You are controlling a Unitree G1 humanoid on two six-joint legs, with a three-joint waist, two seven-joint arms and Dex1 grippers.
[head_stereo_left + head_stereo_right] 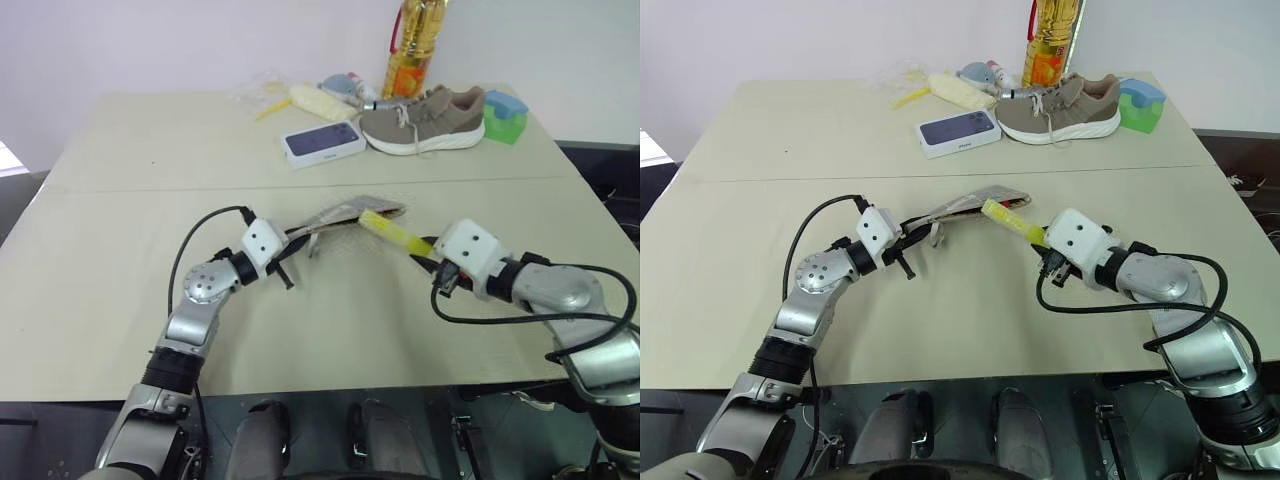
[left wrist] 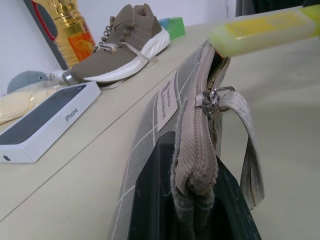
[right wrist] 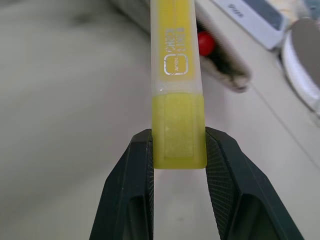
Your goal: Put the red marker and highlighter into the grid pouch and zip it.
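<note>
Left gripper [image 1: 287, 243]: we see its black fingers [image 2: 155, 200] closed tight on the near corner of the grid pouch, pinching the zipper seam between them; the arm reaches in level from the left side of the table.

Right gripper [image 3: 178, 165]: we see its jaws part-way closed on the yellow rear end of the highlighter, one pad on each side; the arm comes in from the right.

Grid pouch [image 1: 345, 212]: it sits near the middle of the table [image 1: 150, 160], held up on edge by the left gripper; its zipper is open at the far end, with the pull and its fabric loop [image 2: 247, 135] hanging down the side; the white label faces the phone box.

Highlighter [image 1: 392, 233]: held clear of the table, it slants from the right gripper toward the pouch; its tip is right at the open mouth.

Red marker [image 3: 205, 43]: we see a red end showing inside the pouch opening, just past the highlighter.

Far edge of table: a white phone box [image 1: 323, 141], a tan shoe [image 1: 425, 118], an oil bottle [image 1: 412, 45] and a green and blue block [image 1: 505, 116], all well apart from the pouch.
</note>
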